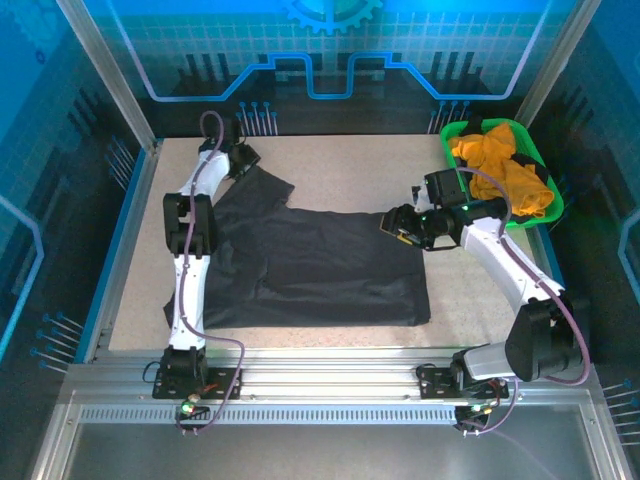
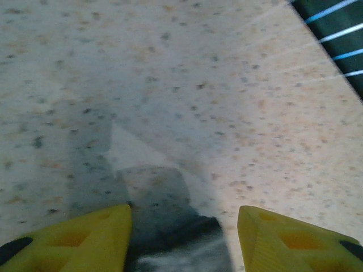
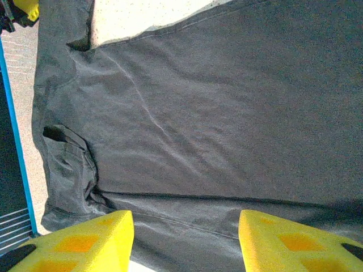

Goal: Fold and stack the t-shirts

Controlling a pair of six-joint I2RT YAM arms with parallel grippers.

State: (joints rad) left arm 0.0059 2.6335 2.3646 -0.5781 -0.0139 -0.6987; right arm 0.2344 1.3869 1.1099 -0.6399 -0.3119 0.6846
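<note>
The dark grey t-shirt (image 1: 320,265) lies spread flat on the speckled bench (image 1: 360,165), towards the left and middle, with one sleeve reaching up to the far left corner and a long side running along the near edge. The left pincer (image 1: 243,158) sits at that far sleeve. In the left wrist view its yellow fingers (image 2: 85,238) stand apart, about halfway wide, low over the bare bench (image 2: 198,85), and a small bit of dark cloth (image 2: 176,243) lies in the gap between them, not visibly pinched. The right pincer (image 1: 393,225) hangs at the right edge of the dark shirt. From its wrist camera the fingers (image 3: 295,238) also stand apart, about halfway wide, holding nothing, with the smooth grey cloth (image 3: 215,113) below them. The orange-yellow t-shirt (image 1: 500,165) is bunched up in the green basket (image 1: 448,133) at the far right corner.
</note>
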